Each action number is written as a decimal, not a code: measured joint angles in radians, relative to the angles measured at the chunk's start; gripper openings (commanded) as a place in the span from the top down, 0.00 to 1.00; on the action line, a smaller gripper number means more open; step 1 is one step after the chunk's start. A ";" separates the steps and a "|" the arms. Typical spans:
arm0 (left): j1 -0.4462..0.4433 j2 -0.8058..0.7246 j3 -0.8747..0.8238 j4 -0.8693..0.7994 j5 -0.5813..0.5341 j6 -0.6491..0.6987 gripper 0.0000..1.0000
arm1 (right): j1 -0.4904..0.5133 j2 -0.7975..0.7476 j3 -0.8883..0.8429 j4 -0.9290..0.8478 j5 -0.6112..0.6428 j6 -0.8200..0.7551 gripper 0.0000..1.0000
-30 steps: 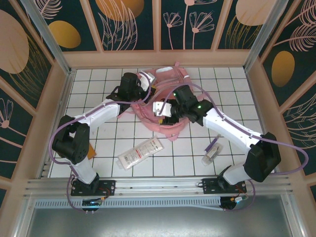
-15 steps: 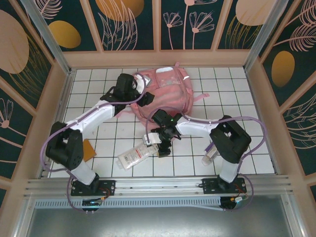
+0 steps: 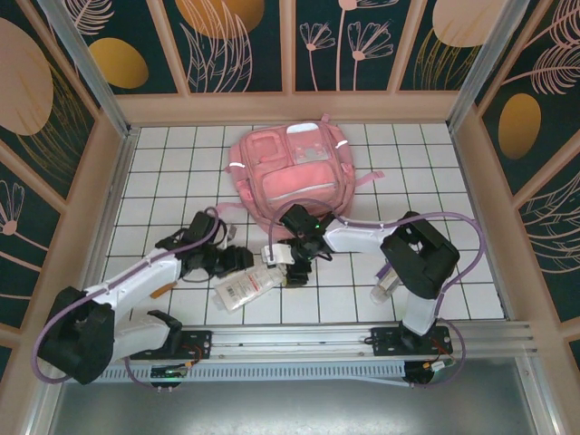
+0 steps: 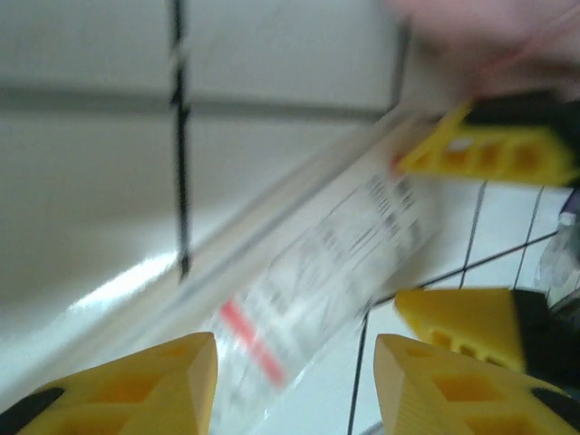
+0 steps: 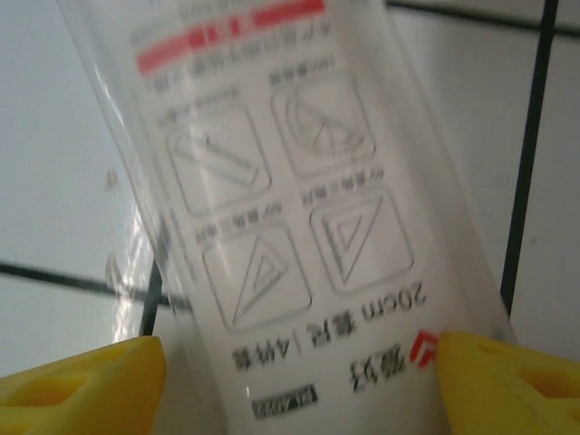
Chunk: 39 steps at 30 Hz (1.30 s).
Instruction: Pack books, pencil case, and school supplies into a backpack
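1. On the white tiled table [image 3: 453, 190], the pink backpack [image 3: 290, 168] lies flat at the far side, front pockets up, its near edge close to the right gripper.
2. The pencil case [image 3: 256, 284] lies slantwise on the tiles near the front middle, between the two arms. Its upper right end is under the right gripper [image 3: 293, 270].
3. The left gripper [image 3: 237, 261] hangs low just beside the pouch's left part. In the left wrist view its yellow fingers [image 4: 145, 381] stand apart and grasp nothing, and the pouch's red stripe and dark print show in the gap beyond them.
4. In the right wrist view, the right gripper's fingers [image 5: 82, 381] are spread wide, one at each long edge of the pouch, whose printed ruler and triangle drawings lie between them. Whether they press the pouch cannot be told.
5. The school supplies lie together near the right arm's base, well apart from the pouch: the purple pen [image 3: 396, 263] and, just beside it, the whitish tube [image 3: 384, 289].
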 measured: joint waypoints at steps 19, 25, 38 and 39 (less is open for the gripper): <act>-0.078 -0.060 -0.147 -0.084 -0.080 -0.180 0.83 | -0.056 -0.105 -0.035 -0.018 0.005 0.579 0.19; -0.080 -0.046 -0.151 -0.068 -0.089 -0.189 0.85 | -0.069 -0.029 0.045 -0.124 0.018 0.754 0.21; -0.078 -0.031 -0.154 -0.046 -0.068 -0.194 0.86 | -0.097 0.096 0.170 -0.248 -0.086 0.824 0.60; -0.078 -0.035 -0.156 -0.043 -0.068 -0.194 0.86 | -0.101 0.095 0.170 -0.247 -0.114 0.819 0.64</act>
